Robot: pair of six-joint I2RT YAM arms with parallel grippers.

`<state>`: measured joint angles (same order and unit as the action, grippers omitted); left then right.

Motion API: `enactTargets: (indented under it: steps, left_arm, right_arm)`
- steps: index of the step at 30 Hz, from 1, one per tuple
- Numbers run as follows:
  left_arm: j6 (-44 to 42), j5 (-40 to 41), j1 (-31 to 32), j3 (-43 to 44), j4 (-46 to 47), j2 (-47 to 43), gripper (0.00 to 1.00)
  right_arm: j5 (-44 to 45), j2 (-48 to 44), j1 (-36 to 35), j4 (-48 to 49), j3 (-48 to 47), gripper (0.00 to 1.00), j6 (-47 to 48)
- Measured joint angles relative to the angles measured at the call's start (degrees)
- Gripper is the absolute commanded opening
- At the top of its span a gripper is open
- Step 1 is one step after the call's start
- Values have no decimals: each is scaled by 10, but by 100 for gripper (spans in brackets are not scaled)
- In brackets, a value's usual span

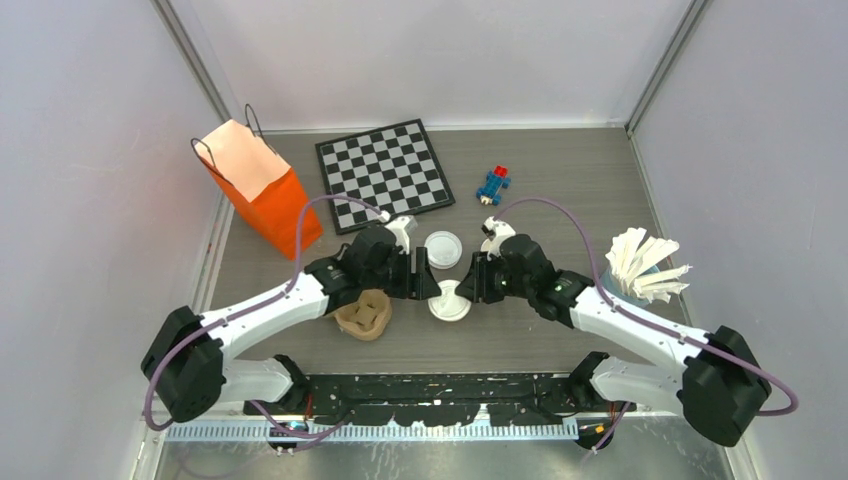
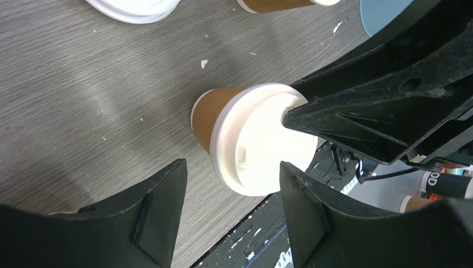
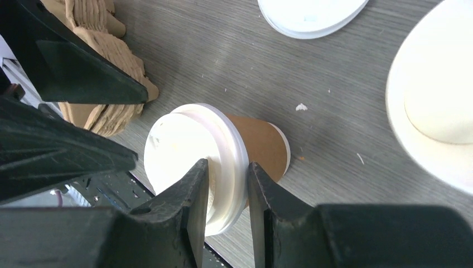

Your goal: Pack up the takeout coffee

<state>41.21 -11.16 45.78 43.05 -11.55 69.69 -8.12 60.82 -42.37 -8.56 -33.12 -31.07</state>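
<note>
A brown paper takeout coffee cup with a white lid stands on the table between the two arms. In the right wrist view my right gripper is part open at the rim of this cup's lid, one finger on top and one under the edge. In the left wrist view the same cup sits just beyond my left gripper, which is open and touches nothing. The right gripper's finger rests on the lid from the right. A loose white lid lies just behind.
A tan moulded-pulp cup tray lies left of the cup, under the left arm. An orange paper bag stands at the back left, beside a chessboard. A small toy lies further back. A tumbler of paper strips stands right.
</note>
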Motion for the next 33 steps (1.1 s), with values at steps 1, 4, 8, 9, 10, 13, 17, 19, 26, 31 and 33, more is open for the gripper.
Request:
enactTargets:
  steps: [1, 4, 8, 9, 10, 13, 17, 19, 26, 31, 33]
  left_arm:
    - [-8, -8, -2, 5, 1, 10, 62]
    - [-28, -23, -6, 13, 3, 34, 60]
    - [-57, -34, -9, 23, 3, 75, 57]
    - [-61, -36, -10, 25, 3, 83, 55]
    - [-63, -44, -10, 29, 6, 92, 53]
    - [-72, -56, -12, 38, 15, 103, 50]
    - [-74, -64, -12, 39, 21, 107, 50]
    - [-74, -64, -12, 39, 21, 107, 49]
    - [-71, -67, -12, 33, 32, 107, 48]
    - [-70, -68, -12, 32, 36, 107, 47]
    - [-70, -68, -12, 32, 36, 107, 47]
  right_arm:
    - [-5, 12, 3, 1, -7, 35, 2]
    - [-24, 40, 16, 7, -21, 37, 5]
    - [-45, 50, 31, 7, -24, 40, 6]
    - [-47, 51, 34, 5, -24, 42, 7]
    - [-49, 51, 37, 1, -24, 45, 8]
    - [-51, 51, 42, -10, -29, 54, 8]
    - [-45, 45, 46, -48, -37, 62, 5]
    - [-38, 39, 46, -77, -45, 62, 3]
    - [-27, -5, 46, -142, -63, 56, -32]
    - [-30, -38, 46, -147, -64, 42, -64]
    - [-33, -40, 46, -146, -64, 40, -76]
